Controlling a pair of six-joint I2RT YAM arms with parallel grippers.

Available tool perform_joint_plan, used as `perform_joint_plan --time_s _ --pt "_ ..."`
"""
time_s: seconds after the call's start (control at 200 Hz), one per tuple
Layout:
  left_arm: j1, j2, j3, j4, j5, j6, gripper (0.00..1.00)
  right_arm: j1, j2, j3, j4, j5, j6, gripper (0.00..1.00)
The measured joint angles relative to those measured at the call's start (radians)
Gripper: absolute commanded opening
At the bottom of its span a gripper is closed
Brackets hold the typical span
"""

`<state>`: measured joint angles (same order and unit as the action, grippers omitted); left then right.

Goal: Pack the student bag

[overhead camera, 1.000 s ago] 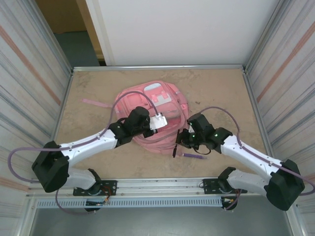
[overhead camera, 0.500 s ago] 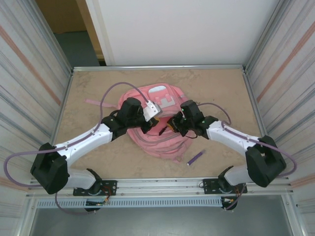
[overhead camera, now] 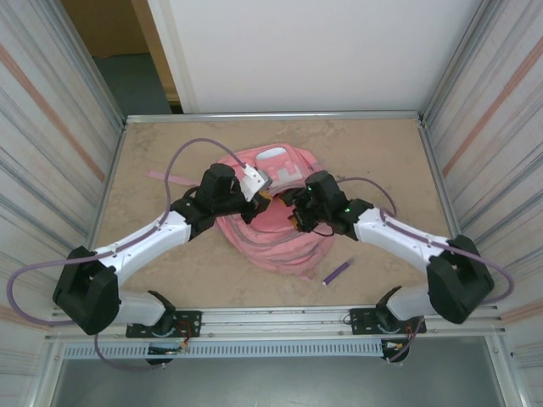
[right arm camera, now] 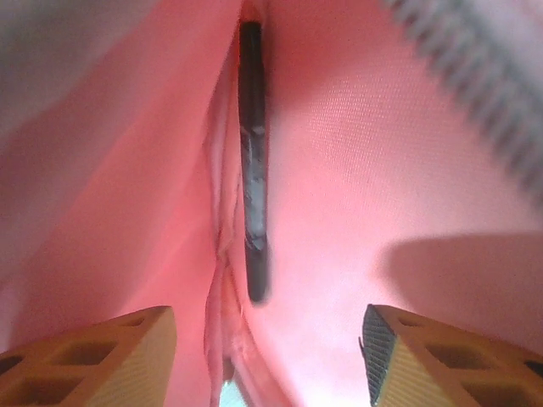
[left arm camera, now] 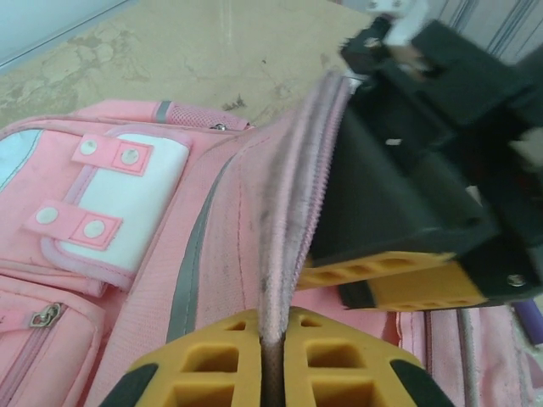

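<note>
The pink student bag (overhead camera: 270,237) lies in the middle of the table, its white-and-pink patch (left arm camera: 127,193) facing up. My left gripper (left arm camera: 273,329) is shut on the bag's zippered opening edge (left arm camera: 293,195) and holds it raised; from above that gripper (overhead camera: 259,202) sits over the bag's middle. My right gripper (overhead camera: 297,214) reaches into the opening from the right, its yellow fingers (left arm camera: 386,273) just beside the raised edge. Inside, my right gripper (right arm camera: 267,356) stands open, and a dark pen (right arm camera: 253,212) lies free on the pink lining (right arm camera: 373,170) ahead of the jaws.
A purple pen (overhead camera: 337,272) lies on the table just right of the bag's near corner. A pink strap (overhead camera: 165,177) trails left from the bag. Metal walls close in the table on the left and right.
My right gripper carried the dark pen from beside the purple pen up into the bag's opening and let it go. My left gripper drew the bag's edge up and back.
</note>
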<state>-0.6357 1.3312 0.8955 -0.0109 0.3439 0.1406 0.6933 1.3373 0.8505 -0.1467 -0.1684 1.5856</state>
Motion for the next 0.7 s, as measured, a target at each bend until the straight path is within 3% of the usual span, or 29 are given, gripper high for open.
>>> perform_joint_plan --time_s 0.16,0.331,0.466,0.636,0.702 --pt "0.048 0.014 -0.014 0.009 0.032 -0.011 0.00 -0.024 -0.205 -0.081 -0.123 0.031 -0.025 0.70" --pt "0.072 0.021 -0.019 0.011 0.039 -0.012 0.00 -0.079 -0.381 -0.116 -0.444 0.118 -0.039 0.76" --pt "0.074 0.021 -0.030 -0.001 0.054 -0.015 0.01 -0.111 -0.499 -0.175 -0.650 0.172 -0.037 0.74" --pt "0.073 0.019 -0.030 -0.041 0.055 -0.014 0.01 -0.110 -0.552 -0.311 -0.695 0.144 -0.033 0.71" --pt "0.073 0.016 -0.031 -0.044 0.053 -0.014 0.01 -0.108 -0.531 -0.348 -0.692 0.135 -0.028 0.66"
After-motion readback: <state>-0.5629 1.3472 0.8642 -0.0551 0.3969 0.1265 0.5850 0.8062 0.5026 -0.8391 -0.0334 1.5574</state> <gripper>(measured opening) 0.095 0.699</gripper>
